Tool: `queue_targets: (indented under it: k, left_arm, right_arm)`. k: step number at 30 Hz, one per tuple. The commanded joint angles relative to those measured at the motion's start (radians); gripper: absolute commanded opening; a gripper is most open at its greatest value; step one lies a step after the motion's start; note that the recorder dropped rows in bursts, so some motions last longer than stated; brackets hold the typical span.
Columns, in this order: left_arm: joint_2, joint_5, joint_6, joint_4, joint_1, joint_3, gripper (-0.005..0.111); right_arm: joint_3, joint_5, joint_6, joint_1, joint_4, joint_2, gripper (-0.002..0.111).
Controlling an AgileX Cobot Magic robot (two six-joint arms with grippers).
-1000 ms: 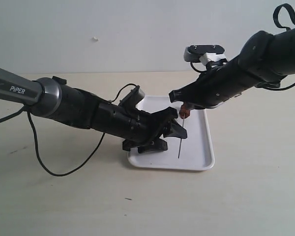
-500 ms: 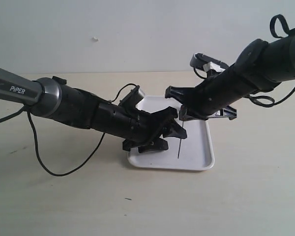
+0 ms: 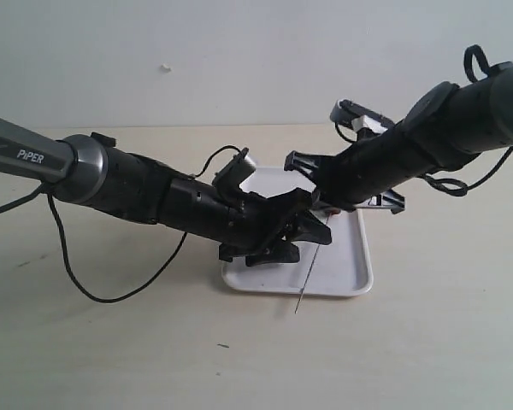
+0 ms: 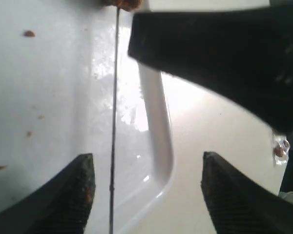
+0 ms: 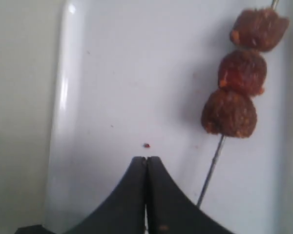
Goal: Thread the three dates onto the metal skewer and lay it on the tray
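Note:
Three red-brown dates point(image 5: 242, 71) sit in a row on the thin metal skewer point(image 5: 212, 168). The skewer point(image 3: 312, 265) lies slanted on the white tray point(image 3: 350, 273), its bare tip reaching past the front rim over the table. My right gripper point(image 5: 146, 160) is shut on nothing and hovers over the tray beside the dates. In the exterior view it point(image 3: 301, 162) hides most of the dates. My left gripper point(image 4: 147, 156) is open, low over the tray's corner point(image 4: 156, 112), and the skewer point(image 4: 114, 122) runs between its fingers, close to one finger point(image 4: 80, 195).
Small brown crumbs point(image 4: 28, 33) speck the tray floor. Both arms meet over the tray. A black cable point(image 3: 111, 295) loops on the beige table point(image 3: 427, 342) to the left. A pale wall stands behind.
The skewer hung upright from the right gripper a second ago; now it lies slanted on the tray with its tip over the front rim. The right arm dropped lower. The left arm barely moved.

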Motion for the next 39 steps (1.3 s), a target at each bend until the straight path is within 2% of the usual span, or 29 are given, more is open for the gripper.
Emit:
queue_targets:
  k: [1,4,8,11,13,19,22,25,29,34,39]
  left_arm:
    - [-0.016,0.069,0.047,0.017,0.019,-0.007,0.058]
    - [-0.042,0.124,0.046,0.044,0.050,-0.007,0.039]
    - [-0.093,0.250,0.060,0.106,0.121,-0.007,0.000]
    - [-0.148,0.336,0.132,0.112,0.181,0.021,0.000]
    - [-0.201,0.345,0.201,0.096,0.214,0.071,0.000]
    - [-0.432,0.334,0.586,-0.060,0.309,0.359,0.000]
    - [-0.567,0.263,0.763,-0.091,0.347,0.529,0.000]
    - [-0.708,0.146,0.872,-0.091,0.363,0.660,0.000]
    - [-0.920,0.057,0.898,-0.091,0.363,0.762,0.000]
    - [-1.174,-0.029,0.873,-0.091,0.363,0.872,0.000]
    - [-1.435,-0.233,0.815,-0.091,0.363,0.988,0.000]
  right_arm:
    - [0.000,-0.046,-0.069,0.000,0.008,-0.096,0.000]
    - [0.000,-0.039,-0.129,0.000,0.005,-0.168,0.000]
    - [0.003,-0.010,-0.144,0.000,-0.073,-0.276,0.000]
    - [0.039,-0.004,-0.144,0.000,-0.107,-0.367,0.000]
    - [0.096,-0.047,-0.144,0.000,-0.104,-0.439,0.000]
    - [0.379,-0.218,-0.188,0.000,-0.104,-0.690,0.000]
    - [0.532,-0.310,-0.197,0.000,-0.104,-0.838,0.000]
    - [0.674,-0.392,-0.197,0.000,-0.104,-0.975,0.000]
    - [0.838,-0.469,-0.182,0.000,-0.107,-1.154,0.000]
    - [0.964,-0.446,-0.174,0.000,-0.109,-1.361,0.000]
    - [1.064,-0.407,-0.176,0.000,-0.100,-1.512,0.000]
